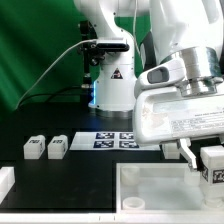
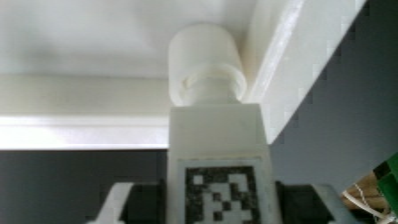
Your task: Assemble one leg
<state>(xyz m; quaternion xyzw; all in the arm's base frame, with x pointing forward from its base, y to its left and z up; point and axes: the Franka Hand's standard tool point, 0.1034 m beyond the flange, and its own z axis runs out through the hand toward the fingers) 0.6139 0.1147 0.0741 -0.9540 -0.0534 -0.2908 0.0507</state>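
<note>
My gripper is shut on a leg, a small white block with a black-and-white tag, and holds it over the right side of the large white tray-like part. In the wrist view the leg sits between my fingers, tag facing the camera. Its rounded peg end points into a corner of the tray-like part, close to the raised rim. I cannot tell whether the peg touches it. Two more legs lie side by side on the black table at the exterior view's left.
The marker board lies flat behind the tray-like part, in front of the arm's base. A white part shows at the exterior view's lower left edge. A green curtain hangs behind.
</note>
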